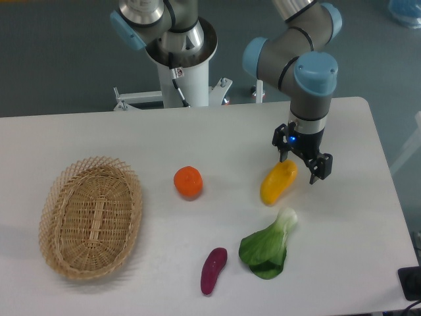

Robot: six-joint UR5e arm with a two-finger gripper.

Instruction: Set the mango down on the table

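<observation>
The mango [277,182], yellow with an orange end, lies on the white table [217,138] right of centre. My gripper [302,163] hangs just above and to the right of its upper end, open, with nothing between its fingers. Its fingers point down and stand clear of the fruit.
A round orange citrus fruit [188,182] sits left of the mango. A green leafy vegetable [268,247] and a purple vegetable [213,270] lie nearer the front edge. An oval wicker basket [91,216] stands at the left. The robot base [181,59] rises behind the table.
</observation>
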